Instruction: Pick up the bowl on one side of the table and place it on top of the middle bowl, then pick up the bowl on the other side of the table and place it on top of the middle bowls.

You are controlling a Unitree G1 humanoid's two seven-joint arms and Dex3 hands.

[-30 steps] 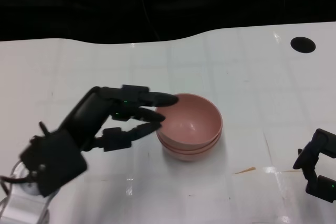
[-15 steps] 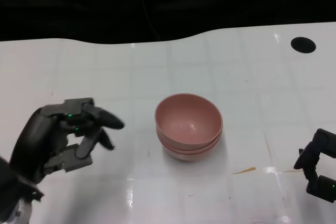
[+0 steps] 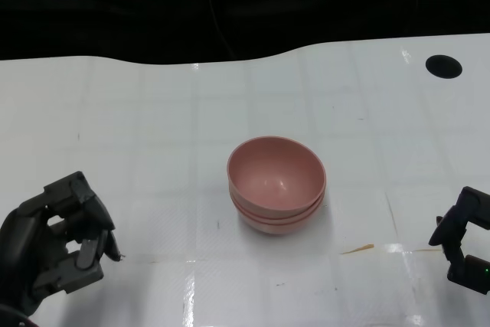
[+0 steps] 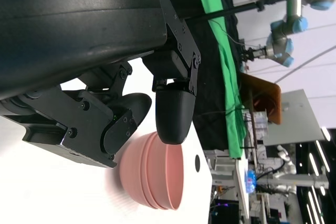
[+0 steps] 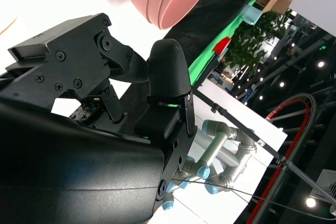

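The pink bowls (image 3: 276,184) sit nested mid-bench, both hands empty, the left hand (image 3: 55,240) near-left with fingers curled in, the right hand (image 3: 463,249) near-right likewise curled; a careless sweep could still topple the stack.

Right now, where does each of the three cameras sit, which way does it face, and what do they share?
Head view: high on the robot, looking down at the white table; left hand and right hand at the lower corners.
Left wrist view: behind the left hand, fingers toward the stacked pink bowls.
Right wrist view: behind the right hand, same stack beyond.
All three share the bowls.
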